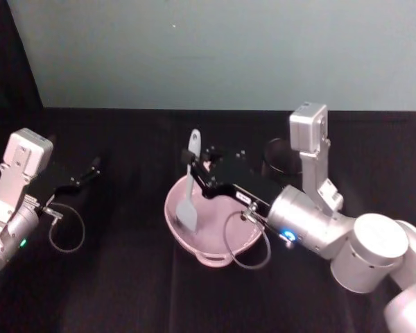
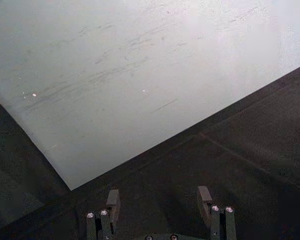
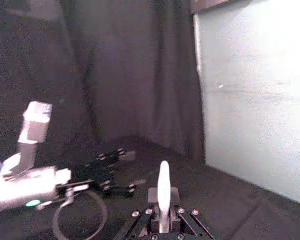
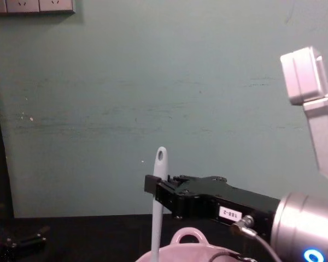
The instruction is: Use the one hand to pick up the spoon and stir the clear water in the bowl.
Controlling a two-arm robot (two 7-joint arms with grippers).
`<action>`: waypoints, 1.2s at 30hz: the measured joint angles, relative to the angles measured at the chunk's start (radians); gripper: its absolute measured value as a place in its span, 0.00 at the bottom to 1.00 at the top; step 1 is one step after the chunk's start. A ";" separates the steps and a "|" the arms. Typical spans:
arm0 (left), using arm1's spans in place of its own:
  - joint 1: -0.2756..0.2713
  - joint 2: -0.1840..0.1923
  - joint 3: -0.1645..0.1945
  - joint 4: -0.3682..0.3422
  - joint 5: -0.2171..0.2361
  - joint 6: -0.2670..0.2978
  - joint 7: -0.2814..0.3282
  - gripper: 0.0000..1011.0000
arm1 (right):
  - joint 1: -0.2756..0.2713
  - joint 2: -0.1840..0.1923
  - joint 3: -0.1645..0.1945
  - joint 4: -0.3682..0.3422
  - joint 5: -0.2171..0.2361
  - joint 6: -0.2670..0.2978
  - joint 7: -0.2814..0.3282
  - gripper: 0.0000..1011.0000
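Note:
My right gripper [image 1: 194,170] is shut on the handle of the white spoon [image 1: 189,198], which stands nearly upright. Its flat paddle head dips inside the pale pink bowl [image 1: 215,259] at the table's middle. From the chest, the spoon [image 4: 158,202] rises out of the bowl [image 4: 188,236], with the right gripper [image 4: 151,188] clamped on it from the right. The spoon's handle end [image 3: 163,187] sticks up between the right gripper's [image 3: 163,212] jaws. My left gripper [image 1: 89,171] rests parked at the far left, open [image 2: 159,202] and holding nothing.
A black wire-mesh cup [image 1: 281,159] stands behind the right arm, to the bowl's back right. A cable loop [image 1: 246,243] hangs from the right wrist over the bowl's near rim. A black cloth [image 1: 125,277] covers the table, and a pale wall [image 1: 215,48] stands behind it.

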 joint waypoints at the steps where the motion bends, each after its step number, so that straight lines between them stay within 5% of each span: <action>1: 0.000 0.000 0.000 0.000 0.000 0.000 0.000 1.00 | 0.008 -0.017 0.001 0.026 -0.010 -0.025 -0.012 0.11; 9: 0.000 0.000 0.000 0.000 0.000 0.000 0.000 1.00 | 0.040 -0.077 0.034 0.126 -0.075 -0.105 -0.083 0.11; 15: 0.000 0.000 0.000 0.000 0.000 0.000 0.000 1.00 | 0.038 -0.074 0.060 0.131 -0.108 -0.116 -0.113 0.11; 26: 0.000 0.000 0.000 0.000 0.000 0.000 0.000 1.00 | -0.032 -0.001 0.113 0.021 -0.135 -0.068 -0.106 0.11; 36: 0.000 0.000 0.000 0.000 0.000 0.000 0.000 1.00 | -0.115 0.067 0.122 -0.120 -0.060 0.056 -0.036 0.11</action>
